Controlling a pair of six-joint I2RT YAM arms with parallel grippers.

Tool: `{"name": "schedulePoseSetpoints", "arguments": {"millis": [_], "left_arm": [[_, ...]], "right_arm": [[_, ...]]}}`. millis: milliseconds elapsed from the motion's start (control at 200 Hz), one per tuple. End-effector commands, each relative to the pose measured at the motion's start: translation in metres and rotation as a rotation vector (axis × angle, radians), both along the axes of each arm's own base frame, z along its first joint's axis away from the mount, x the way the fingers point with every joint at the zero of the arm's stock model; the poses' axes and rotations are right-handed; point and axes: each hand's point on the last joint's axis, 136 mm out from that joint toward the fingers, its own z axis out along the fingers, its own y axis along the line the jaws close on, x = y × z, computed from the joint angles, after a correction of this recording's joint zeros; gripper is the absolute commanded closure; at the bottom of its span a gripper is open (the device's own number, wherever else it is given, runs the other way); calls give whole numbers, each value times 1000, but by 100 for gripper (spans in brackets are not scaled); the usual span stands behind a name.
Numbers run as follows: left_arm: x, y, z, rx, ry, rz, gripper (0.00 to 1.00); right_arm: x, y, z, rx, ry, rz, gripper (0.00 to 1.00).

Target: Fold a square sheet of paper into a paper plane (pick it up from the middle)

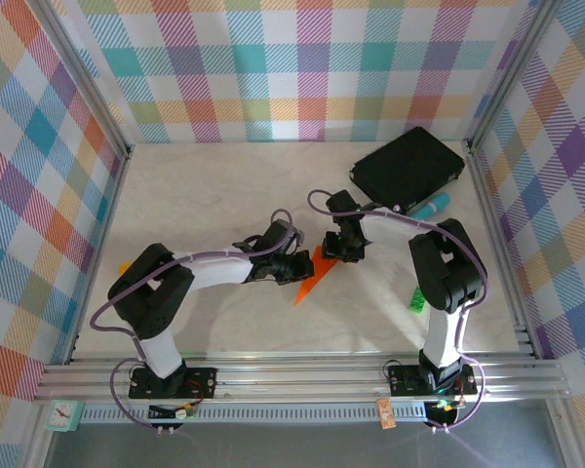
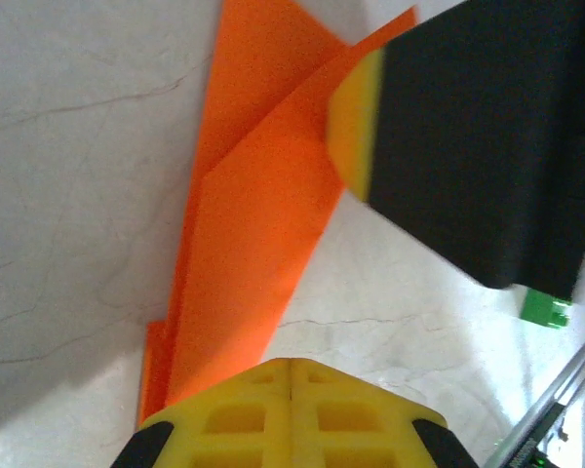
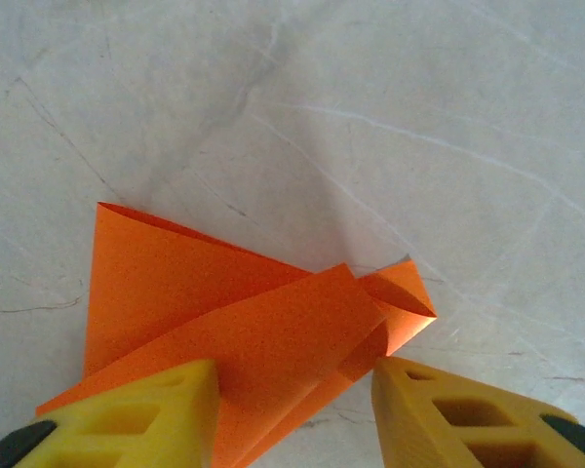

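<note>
On the pale desk [image 1: 205, 195], a flat black rectangular pad [image 1: 408, 168] lies in the far right corner. A small blue-green tube [image 1: 432, 205] lies just beside its near edge. A small green block [image 1: 418, 298] sits near the right edge, by the right arm. A tiny orange bit [image 1: 125, 266] peeks out at the left edge, half hidden by the left arm and too small to make out.

The bright orange folded paper [image 1: 312, 276] lies near the middle of the desk, with both pincers over it. From above they cover much of it.

The left wrist view shows the paper [image 2: 253, 244] as a long folded strip. It runs under the left pincer [image 2: 291, 409], whose yellow fingers are pressed together. It is hard to tell if they pinch the paper. One yellow finger [image 2: 356, 117] of the right pincer sits on the paper's far end.

In the right wrist view, the right pincer [image 3: 294, 370] has its fingers apart, with the paper's [image 3: 224, 312] folded flaps between them.
</note>
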Motion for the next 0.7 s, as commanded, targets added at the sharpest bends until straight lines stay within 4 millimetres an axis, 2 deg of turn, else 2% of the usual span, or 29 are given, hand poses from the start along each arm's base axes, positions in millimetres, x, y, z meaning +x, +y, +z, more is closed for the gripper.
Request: {"name": "schedulePoseSetpoints", "arguments": {"millis": [0,695], "left_arm": [[-2,-11,-2,-23,25,-17,100],[-13,0,-36,57,95,-20,100]], "right_arm": [[-13,-1,-13,-5,69,8,56],[-23,-6,-27,-29,106,38,68]]}}
